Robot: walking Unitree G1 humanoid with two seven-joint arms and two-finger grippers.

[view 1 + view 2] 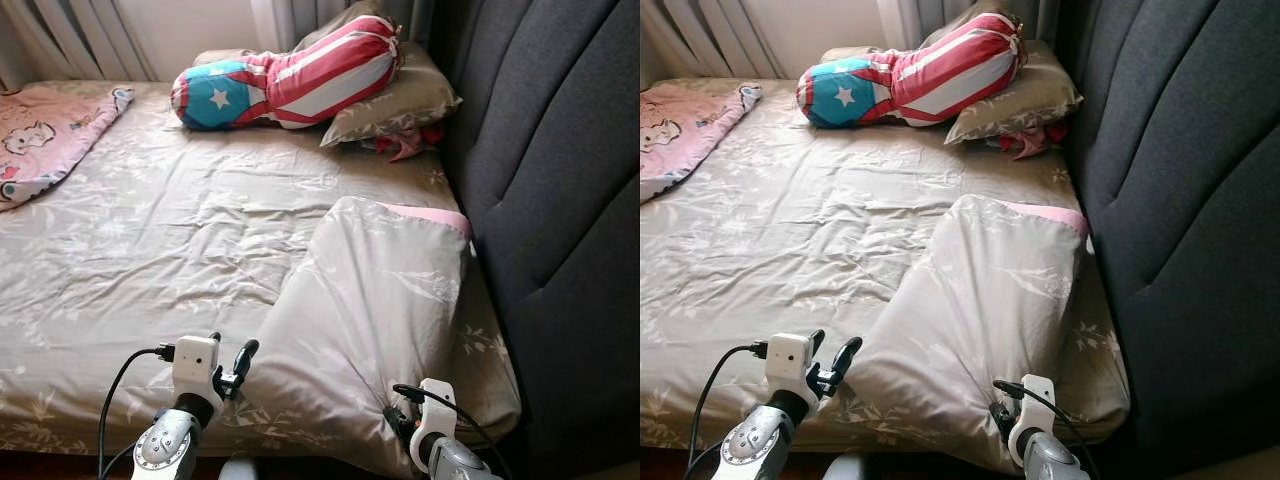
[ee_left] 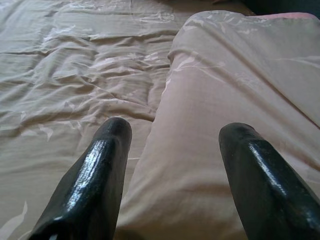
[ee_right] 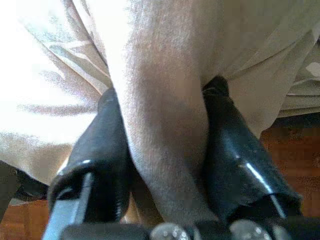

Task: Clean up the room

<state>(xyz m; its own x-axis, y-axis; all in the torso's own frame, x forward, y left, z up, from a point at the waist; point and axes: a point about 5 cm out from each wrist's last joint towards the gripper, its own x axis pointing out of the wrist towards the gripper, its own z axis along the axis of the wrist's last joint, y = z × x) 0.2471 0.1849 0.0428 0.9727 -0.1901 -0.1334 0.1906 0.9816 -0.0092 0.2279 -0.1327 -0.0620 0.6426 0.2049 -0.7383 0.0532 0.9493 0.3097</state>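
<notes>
Item: pillow [image 1: 370, 320], beige leaf-print case, a pink inner edge showing at its far end.
Location: on the bed [image 1: 150, 250], at 5 o'clock in the head views, its long side lying along the dark padded headboard [image 1: 560, 200], its near end overhanging the mattress edge.
Right gripper [image 3: 165, 150]: clamped on a pinched fold of the pillow case at the near corner; in the head views it sits at 5 o'clock under that corner.
Left gripper [image 2: 172, 165]: fingers spread, nothing between them, hovering just beside the pillow's near left edge, at 7 o'clock in the head views.
Handling, judged: light, soft and floppy; the case cloth will slide and bunch over the filling, so a one-corner pinch likely lets the body sag and swing.
Hold point, judged: a second bite on the opposite near corner or left edge, taking a thick fold rather than a thin skin of cloth.
Right wrist view adds: cloth pressed between both black fingers, and wood floor [image 3: 295, 150] below the bed edge.
Left wrist view adds: the open gap between its fingers and the pillow's left edge against the wrinkled sheet.
Head views add: a second pillow [image 1: 395, 100], a striped star bolster [image 1: 290, 80] and a pink blanket [image 1: 45, 135] at the far end.
</notes>
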